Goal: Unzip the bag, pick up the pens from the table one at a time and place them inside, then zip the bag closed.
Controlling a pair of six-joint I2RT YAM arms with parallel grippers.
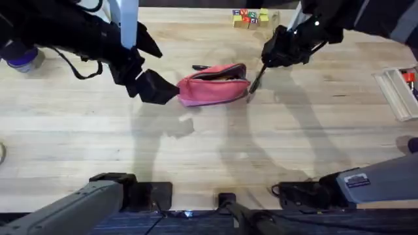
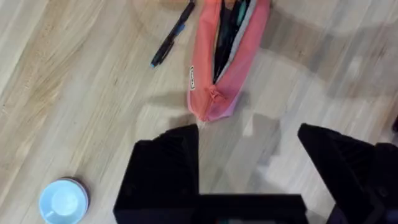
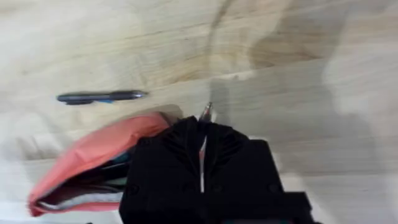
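Observation:
The pink bag lies mid-table with its zipper open and dark contents showing inside. My left gripper hovers open just off the bag's left end, and its fingers hold nothing. My right gripper is above the bag's right end, shut on a dark pen that slants down toward the bag. That pen's silvery tip pokes out between the shut fingers. A second pen, with a bluish part, lies on the table behind the bag.
Small coloured blocks sit at the back edge. A clear container lies at the far right. A blue-lidded cup stands at the far left, and a different, pale-blue cup is seen in the left wrist view. The table in front of the bag is bare wood.

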